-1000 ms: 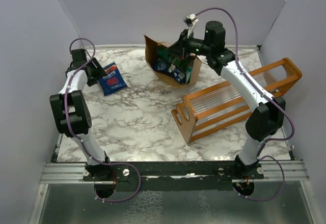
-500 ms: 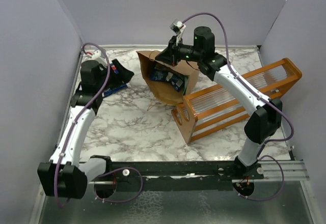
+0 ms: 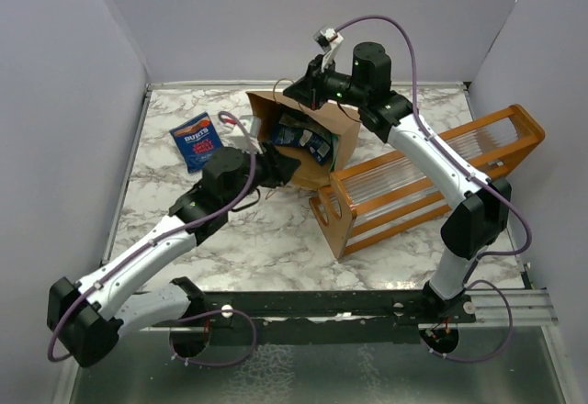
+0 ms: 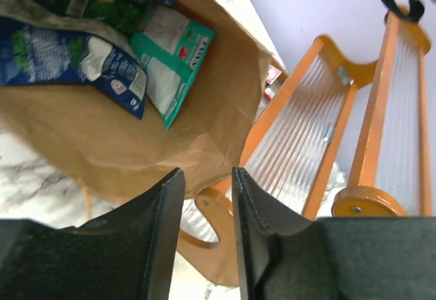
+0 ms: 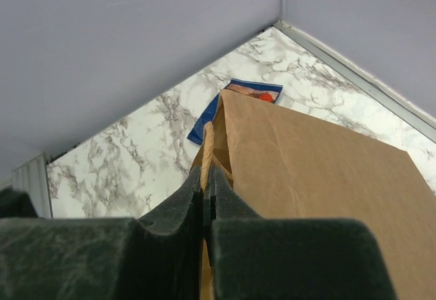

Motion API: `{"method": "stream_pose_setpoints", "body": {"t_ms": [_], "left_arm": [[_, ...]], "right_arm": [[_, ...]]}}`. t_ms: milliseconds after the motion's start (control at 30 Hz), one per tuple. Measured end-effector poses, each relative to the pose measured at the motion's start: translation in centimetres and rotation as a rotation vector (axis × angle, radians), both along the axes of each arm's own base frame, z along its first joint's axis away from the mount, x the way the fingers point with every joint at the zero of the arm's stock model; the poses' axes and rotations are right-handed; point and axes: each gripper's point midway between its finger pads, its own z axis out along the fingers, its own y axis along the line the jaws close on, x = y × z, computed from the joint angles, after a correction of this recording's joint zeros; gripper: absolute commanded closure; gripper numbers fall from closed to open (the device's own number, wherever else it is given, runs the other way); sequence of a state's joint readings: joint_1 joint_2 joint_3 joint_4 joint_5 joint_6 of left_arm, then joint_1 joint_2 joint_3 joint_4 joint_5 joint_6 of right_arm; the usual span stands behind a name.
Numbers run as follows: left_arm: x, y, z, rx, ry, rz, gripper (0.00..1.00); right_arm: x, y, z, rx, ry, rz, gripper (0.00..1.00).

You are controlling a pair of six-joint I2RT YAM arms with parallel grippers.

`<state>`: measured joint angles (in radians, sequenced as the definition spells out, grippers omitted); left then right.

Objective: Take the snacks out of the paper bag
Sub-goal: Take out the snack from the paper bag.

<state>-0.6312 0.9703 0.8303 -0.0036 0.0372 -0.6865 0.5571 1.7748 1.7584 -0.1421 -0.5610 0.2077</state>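
Swung over from beside the blue packet near the surface's far left corner, the left fingers now sit at the mouth of the paper bag. The bag is tipped open near the far edge, with snacks inside and the right fingers at its top. From the left wrist, the fingers stand slightly apart and empty, facing a teal packet in the bag, with the orange rack beside it. From the right wrist, the fingers are pinched together on the bag's twisted handle.

The left arm and the right arm are wearing white shells between black joints. Purple cables are looping alongside. The left gripper is showing matte black fingers.
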Motion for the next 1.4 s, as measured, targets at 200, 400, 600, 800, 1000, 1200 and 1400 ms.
{"method": "stream_pose_setpoints", "body": {"t_ms": [200,400,600,800,1000,1200,1400], "left_arm": [[1.4,-4.7,-1.8,0.107,-0.001,0.035,0.89],[6.0,-5.7,-4.8,0.196,0.055,0.201,0.95],[7.8,-5.4,-7.6,0.218,0.111,0.296,0.94],[9.9,-4.7,-9.2,0.146,0.178,0.369,0.80],[11.6,-3.4,-11.4,0.121,0.250,0.444,0.64],[13.2,-3.2,-11.3,0.129,0.246,0.472,0.50],[15.2,-3.9,-11.3,0.159,0.256,0.502,0.42]], "right_arm": [[0.9,-0.5,0.0,0.003,0.010,-0.063,0.99],[1.2,-0.9,0.6,0.007,0.010,-0.101,0.99],[1.4,-1.2,2.2,0.024,-0.017,-0.121,0.99],[1.9,-1.8,3.3,0.019,-0.042,-0.162,0.99],[2.0,-1.9,3.7,0.017,-0.057,-0.170,0.99],[2.1,-2.0,3.7,0.011,-0.063,-0.177,0.99],[2.2,-2.1,3.7,0.005,-0.071,-0.177,0.99]]}}
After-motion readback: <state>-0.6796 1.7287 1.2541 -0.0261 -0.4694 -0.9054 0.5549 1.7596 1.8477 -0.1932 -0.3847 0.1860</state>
